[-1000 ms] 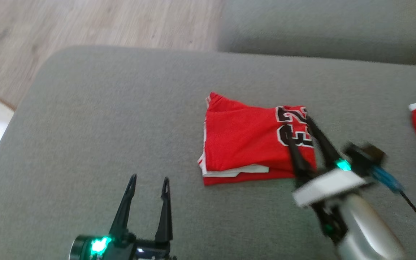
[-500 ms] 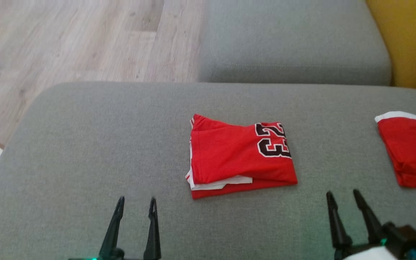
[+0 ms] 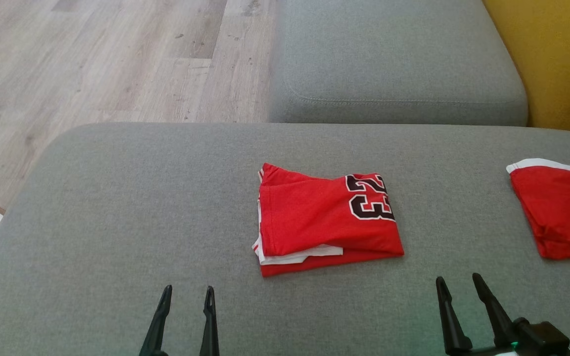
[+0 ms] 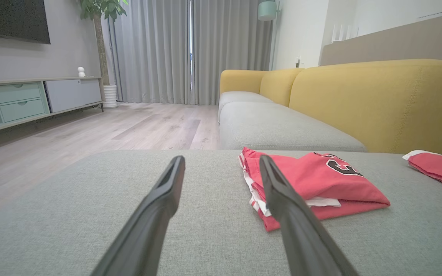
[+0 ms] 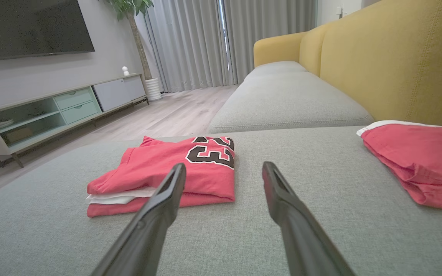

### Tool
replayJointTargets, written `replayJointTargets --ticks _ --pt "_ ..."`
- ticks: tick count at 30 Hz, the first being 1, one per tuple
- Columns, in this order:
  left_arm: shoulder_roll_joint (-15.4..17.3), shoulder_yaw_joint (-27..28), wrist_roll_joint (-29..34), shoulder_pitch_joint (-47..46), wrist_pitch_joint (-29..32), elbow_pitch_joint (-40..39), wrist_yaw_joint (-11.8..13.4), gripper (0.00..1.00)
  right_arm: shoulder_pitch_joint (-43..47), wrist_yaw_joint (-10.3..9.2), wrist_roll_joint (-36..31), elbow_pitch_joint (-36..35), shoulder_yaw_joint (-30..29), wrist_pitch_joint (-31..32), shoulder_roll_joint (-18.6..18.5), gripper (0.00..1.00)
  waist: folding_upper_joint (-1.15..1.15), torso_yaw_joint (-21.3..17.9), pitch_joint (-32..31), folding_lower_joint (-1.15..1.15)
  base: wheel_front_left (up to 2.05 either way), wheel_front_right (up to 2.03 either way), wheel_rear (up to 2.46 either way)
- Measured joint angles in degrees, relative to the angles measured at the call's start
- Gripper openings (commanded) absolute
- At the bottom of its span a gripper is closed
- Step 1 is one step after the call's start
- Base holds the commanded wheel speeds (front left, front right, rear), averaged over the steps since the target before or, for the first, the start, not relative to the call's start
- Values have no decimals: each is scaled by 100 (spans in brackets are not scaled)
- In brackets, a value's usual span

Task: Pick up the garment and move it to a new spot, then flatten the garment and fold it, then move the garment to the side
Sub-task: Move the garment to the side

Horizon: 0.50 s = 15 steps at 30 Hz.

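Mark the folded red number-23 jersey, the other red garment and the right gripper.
folded red number-23 jersey [image 3: 314,217]: head view, red middle.
other red garment [image 3: 557,212]: head view, red middle.
right gripper [image 3: 457,278]: head view, between fingertips.

The garment [image 3: 314,217] is matt red cloth. The sofa cushion [image 3: 117,222] is coarse grey woven fabric, the floor [image 3: 92,59] pale wood; left tool [image 3: 188,288] and right tool [image 3: 457,277] look smooth dark plastic.
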Motion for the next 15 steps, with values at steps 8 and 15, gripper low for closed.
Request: replayJointTargets --ticks 8,15 --pt "0 -1 -23 -1 0 2 0 100 16 0 -14 -4 -12 0 31 100 0 20 6 0 0 0 0" --pt "0 -2 -22 -1 0 1 2 100 85 0 -15 -8 -21 0 55 100 0 26 -3 0 0 0 0"
